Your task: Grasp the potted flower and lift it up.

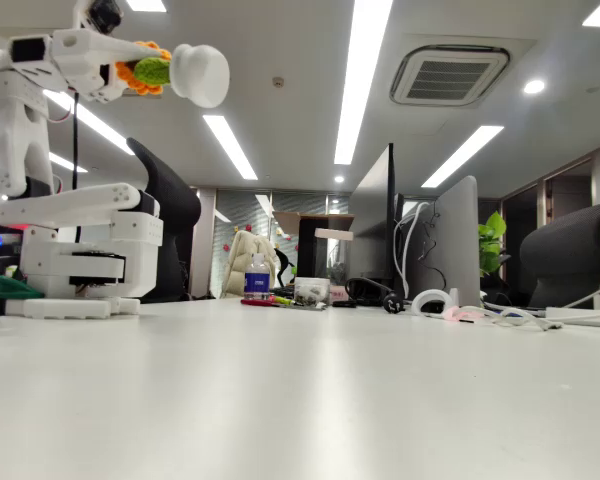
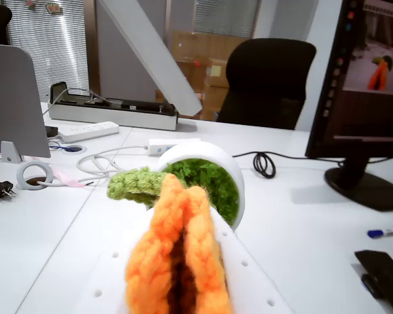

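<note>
High above the table at the upper left of the fixed view, the white arm's gripper is shut on the potted flower. The flower lies sideways, with its rounded white pot pointing right and clear of the table. Orange petals and a green leaf bulge out between the fingers. In the wrist view the gripper squeezes the orange petals together. A green knitted leaf sticks out to the left. Beyond it is the white pot with its green filling. A white perforated finger lies under the flower.
The arm's white base stands at the table's left. Behind it is a black chair. At the back are a water bottle, monitors, cables and a leafy plant. In the wrist view a monitor stand, power strips and cords lie on the table below.
</note>
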Action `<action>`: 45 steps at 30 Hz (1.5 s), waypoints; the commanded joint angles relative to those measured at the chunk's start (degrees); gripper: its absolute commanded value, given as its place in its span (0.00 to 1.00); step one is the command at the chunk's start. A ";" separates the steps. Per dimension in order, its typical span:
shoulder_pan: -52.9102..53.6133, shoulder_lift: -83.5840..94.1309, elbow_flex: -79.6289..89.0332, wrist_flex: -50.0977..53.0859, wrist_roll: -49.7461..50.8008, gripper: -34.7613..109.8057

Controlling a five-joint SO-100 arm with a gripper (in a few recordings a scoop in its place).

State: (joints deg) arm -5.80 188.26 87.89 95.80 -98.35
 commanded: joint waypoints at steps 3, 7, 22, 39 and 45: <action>-0.35 0.70 1.67 -1.14 0.18 0.24; -0.35 0.70 1.93 -1.14 0.18 0.24; -0.35 0.70 2.11 -0.97 0.18 0.24; -0.35 0.70 2.55 -0.88 0.00 0.24; -0.35 0.70 2.55 -0.97 0.00 0.24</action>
State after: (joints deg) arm -5.80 188.26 89.91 95.45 -98.35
